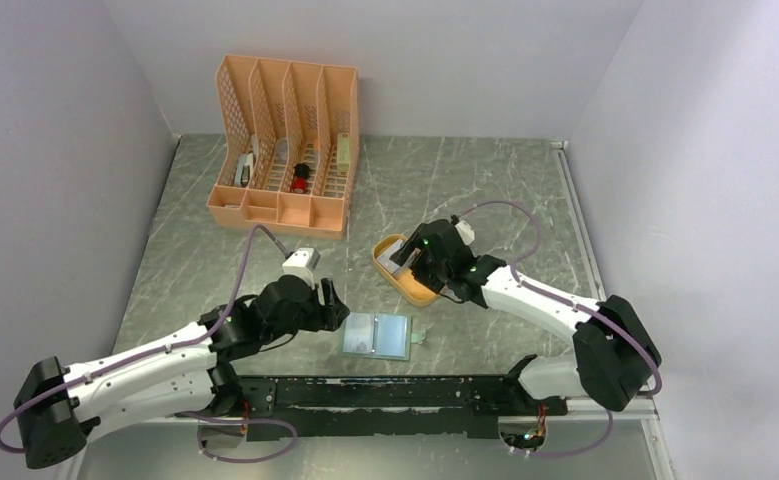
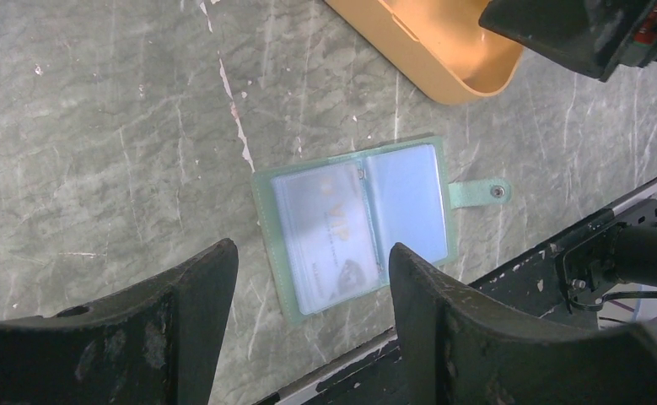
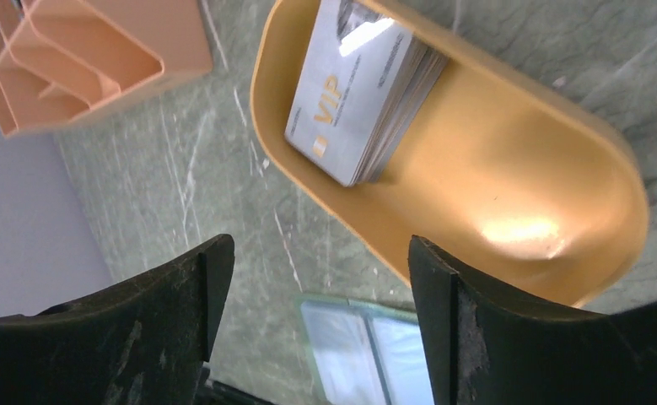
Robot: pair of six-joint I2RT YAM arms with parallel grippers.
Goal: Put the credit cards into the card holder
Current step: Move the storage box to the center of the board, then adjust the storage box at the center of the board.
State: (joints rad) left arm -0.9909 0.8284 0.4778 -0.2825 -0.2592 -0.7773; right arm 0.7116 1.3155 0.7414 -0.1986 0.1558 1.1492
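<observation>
The credit cards (image 3: 363, 89) sit as a neat stack at one end of the mustard tray (image 3: 510, 169), tilted up against its wall, with gold "VIP" lettering on the top card. The card holder (image 2: 360, 224) lies open and flat on the table (image 1: 465, 180) just beside the tray, toward the arms, with its snap tab sticking out to one side. One clear sleeve already seems to hold a card.

The right gripper (image 3: 318, 253) hangs over the tray's near rim with its jaws spread wide and nothing between them. The left gripper (image 2: 312, 253) hovers above the open holder, open a little less wide and empty, touching nothing.

The trouble lies in the stack itself. The cards are thin, slick and pressed together, so a pinch could lift several at once or skid off the top one. The tray wall crowds the stack, and a finger catching it would likely shove the light tray across the table. Nothing pins the holder either — a card pushed at a sleeve mouth may simply slide the wallet away.
</observation>
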